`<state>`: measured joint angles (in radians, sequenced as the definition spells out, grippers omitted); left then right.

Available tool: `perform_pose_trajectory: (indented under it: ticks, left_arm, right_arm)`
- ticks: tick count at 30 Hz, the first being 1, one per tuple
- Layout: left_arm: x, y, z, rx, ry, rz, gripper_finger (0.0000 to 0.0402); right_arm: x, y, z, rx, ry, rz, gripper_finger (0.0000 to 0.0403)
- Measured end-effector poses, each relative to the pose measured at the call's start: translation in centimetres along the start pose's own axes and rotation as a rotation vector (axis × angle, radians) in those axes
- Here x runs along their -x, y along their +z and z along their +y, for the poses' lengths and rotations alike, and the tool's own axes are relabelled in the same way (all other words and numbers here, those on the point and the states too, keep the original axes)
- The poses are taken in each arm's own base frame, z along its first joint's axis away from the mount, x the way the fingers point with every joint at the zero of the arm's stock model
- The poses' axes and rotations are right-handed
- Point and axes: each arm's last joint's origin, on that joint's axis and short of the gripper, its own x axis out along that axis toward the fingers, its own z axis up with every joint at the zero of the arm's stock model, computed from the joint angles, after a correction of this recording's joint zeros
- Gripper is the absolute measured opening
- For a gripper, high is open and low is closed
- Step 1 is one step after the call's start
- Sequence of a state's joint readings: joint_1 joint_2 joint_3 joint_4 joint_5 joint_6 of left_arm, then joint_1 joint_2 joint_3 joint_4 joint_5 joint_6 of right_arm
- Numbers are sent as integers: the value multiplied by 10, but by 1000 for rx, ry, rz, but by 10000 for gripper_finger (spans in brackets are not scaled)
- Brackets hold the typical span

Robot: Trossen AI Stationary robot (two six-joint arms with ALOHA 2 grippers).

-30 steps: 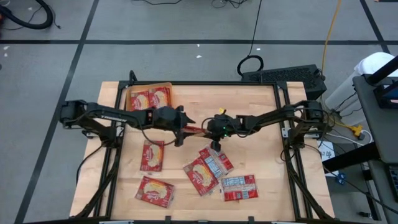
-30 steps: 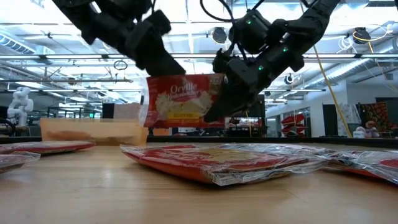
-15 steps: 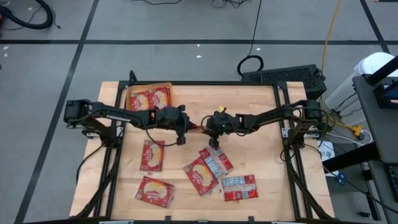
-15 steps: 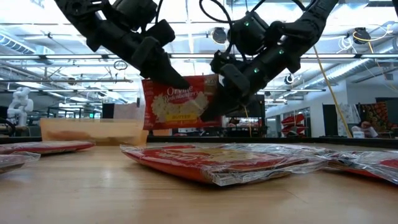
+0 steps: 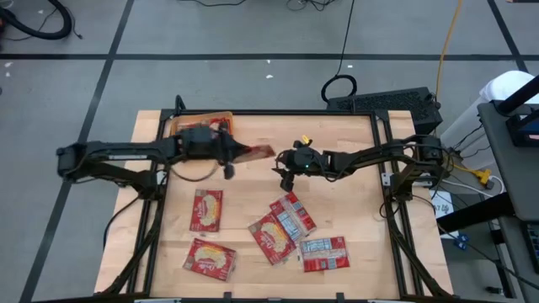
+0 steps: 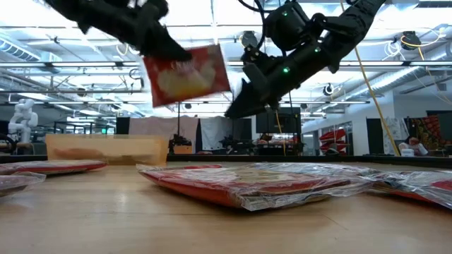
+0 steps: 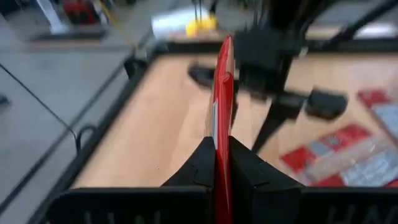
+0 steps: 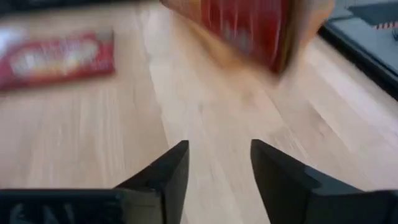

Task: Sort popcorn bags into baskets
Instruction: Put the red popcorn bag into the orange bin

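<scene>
Popcorn bag point(image 5: 255, 152) is hanging edge-on above the desk point(image 5: 337, 135), near the orange bin point(image 5: 202, 129), clenched in the left pincer point(image 5: 237, 152) while the right pincer point(image 5: 282, 178) is gaping empty; that thin edge grip risks slipping short.

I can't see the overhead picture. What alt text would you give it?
Seen from above, the left gripper holds a red popcorn bag above a wooden table, near an orange bin. The right gripper hangs open and empty close by. Five more bags lie flat nearer the front.
</scene>
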<state>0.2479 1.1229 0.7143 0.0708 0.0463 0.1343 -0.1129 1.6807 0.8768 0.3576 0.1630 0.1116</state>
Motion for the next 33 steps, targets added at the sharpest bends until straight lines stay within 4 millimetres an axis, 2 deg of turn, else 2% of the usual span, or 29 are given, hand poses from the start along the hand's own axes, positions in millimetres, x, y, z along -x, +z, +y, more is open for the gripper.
perform_pose_trajectory:
  ticks: [6, 14, 19, 25, 33]
  left_arm:
    - [24, -8, 3, 45, -11, -308, 31]
    - [40, -33, -3, 123, -61, -631, 19]
    - [41, -38, -4, 138, -63, -667, 33]
    - [39, -35, -4, 128, -56, -705, 16]
    - [34, -35, -4, 125, -80, -740, 29]
  right_arm:
    - [-7, 16, 4, -27, 31, -250, 190]
    - [5, 45, 6, 3, 78, -574, 194]
    - [11, 52, 9, 31, 188, -663, 193]
    - [14, 60, 11, 31, 261, -709, 170]
    - [-9, 79, 17, 56, 253, -754, 136]
